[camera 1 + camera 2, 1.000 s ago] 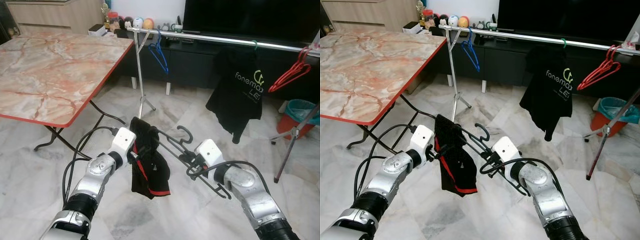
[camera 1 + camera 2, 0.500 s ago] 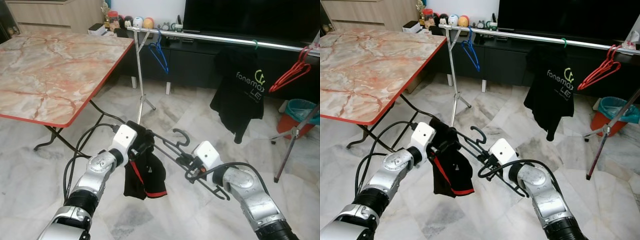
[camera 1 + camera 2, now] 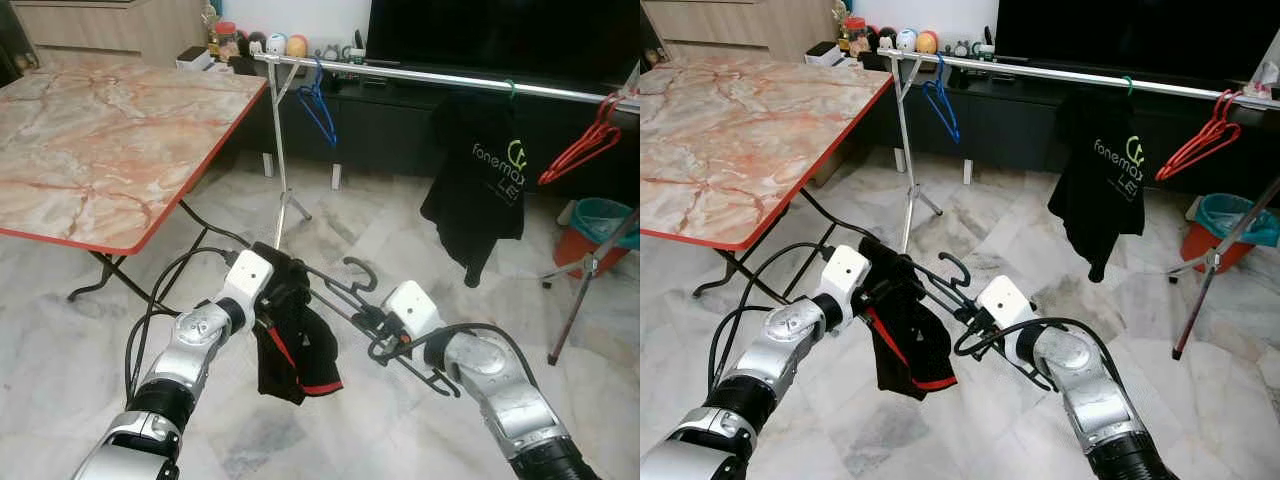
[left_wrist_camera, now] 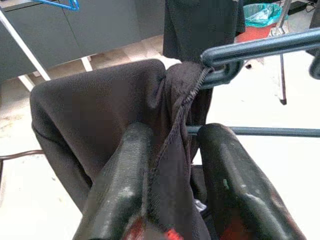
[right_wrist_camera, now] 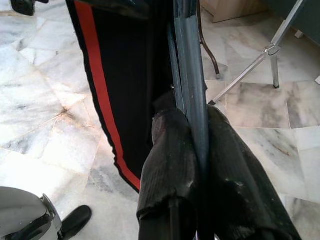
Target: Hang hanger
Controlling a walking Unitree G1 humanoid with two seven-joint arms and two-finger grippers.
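- At the black garment point(image 3: 295, 345), the left gripper point(image 4: 170, 150) has its two fingers open around a fold of the cloth.
- Right gripper point(image 5: 195, 150) is clamped tight on the dark hanger point(image 3: 345, 295).
- Hanger sits low between both arms, over the marble floor point(image 3: 400, 230).
- Clothes rail point(image 3: 450, 78) stands well beyond.

A marble-topped folding table point(image 3: 90, 150) stands on the pale marble floor point(image 3: 380, 215), facing a dark TV cabinet point(image 3: 400, 130) beneath a large television point(image 3: 500, 35).
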